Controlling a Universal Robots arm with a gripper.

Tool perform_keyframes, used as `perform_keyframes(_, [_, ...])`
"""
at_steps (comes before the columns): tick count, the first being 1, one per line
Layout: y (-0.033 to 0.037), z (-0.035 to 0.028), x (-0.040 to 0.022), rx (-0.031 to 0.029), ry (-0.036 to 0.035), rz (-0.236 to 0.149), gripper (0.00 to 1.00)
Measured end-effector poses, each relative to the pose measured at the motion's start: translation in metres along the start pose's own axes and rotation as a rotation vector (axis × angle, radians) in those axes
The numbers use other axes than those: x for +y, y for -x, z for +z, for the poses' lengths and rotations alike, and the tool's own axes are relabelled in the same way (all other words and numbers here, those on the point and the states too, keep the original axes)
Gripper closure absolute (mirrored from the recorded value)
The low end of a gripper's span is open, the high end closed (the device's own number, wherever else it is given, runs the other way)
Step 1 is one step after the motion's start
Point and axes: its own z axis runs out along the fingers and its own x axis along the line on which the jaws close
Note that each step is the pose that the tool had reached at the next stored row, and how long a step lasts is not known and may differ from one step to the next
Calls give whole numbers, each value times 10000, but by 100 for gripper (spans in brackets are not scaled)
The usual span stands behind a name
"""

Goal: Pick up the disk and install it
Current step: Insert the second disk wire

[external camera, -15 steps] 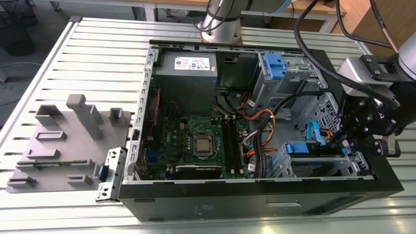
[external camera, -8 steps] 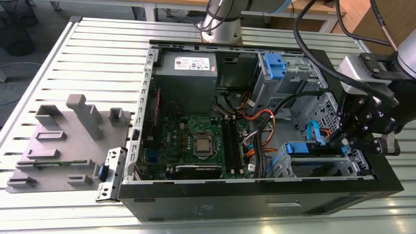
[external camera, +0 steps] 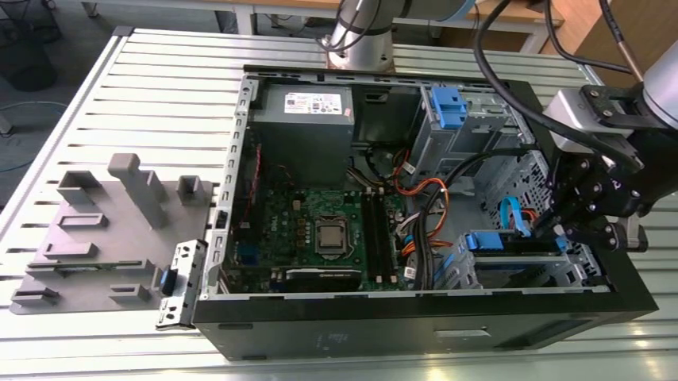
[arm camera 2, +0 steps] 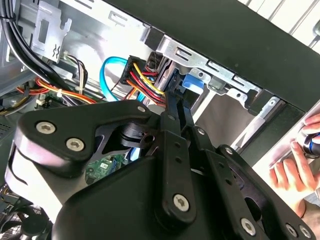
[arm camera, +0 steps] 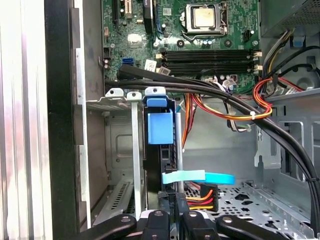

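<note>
The disk (external camera: pixel 498 240) sits in the lower drive bay at the exterior view's right of the open computer case (external camera: pixel 424 317), its bright blue bracket showing. In the first wrist view the disk (arm camera: pixel 159 125) stands edge-on in its slot between metal rails. My gripper (external camera: pixel 560 230) reaches into the case right at the bay. In both wrist views the two black fingers (arm camera: pixel 167 215) lie close together, closed on the disk's near edge (arm camera 2: pixel 192 82). The drive's body is mostly hidden by the bay and the fingers.
Power and blue data cables (arm camera: pixel 200 177) hang close beside the bay. Another blue-bracketed drive (external camera: pixel 448 107) sits in the upper bay, beside the grey power supply (external camera: pixel 307 119). A grey holder (external camera: pixel 106 230) lies at the exterior view's left. A person's hand (arm camera 2: pixel 295 170) is outside the case.
</note>
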Motion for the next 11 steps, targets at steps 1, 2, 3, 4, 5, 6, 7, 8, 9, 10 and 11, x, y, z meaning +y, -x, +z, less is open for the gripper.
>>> perform_keyframes(1, [0, 0, 5, 0, 0, 0, 83])
perform_keyframes(2, [0, 0, 8, 0, 0, 0, 83])
perform_keyframes(3, [0, 0, 10, 0, 0, -1, 83])
perform_keyframes(4, [0, 1, 15, -1, 0, 0, 83])
perform_keyframes(5, [0, 1, 17, 0, 0, 0, 83])
perform_keyframes(6, [0, 1, 17, 0, 0, -1, 83])
perform_keyframes(7, [-1, 1, 18, 0, 0, -2, 83])
perform_keyframes(8, [-1, 0, 20, 0, 1, -1, 83])
perform_keyframes(9, [0, 0, 21, 0, 0, -1, 83])
perform_keyframes(10, [-1, 1, 24, 0, 0, 0, 83])
perform_keyframes(11, [-1, 1, 27, 0, 0, 1, 83])
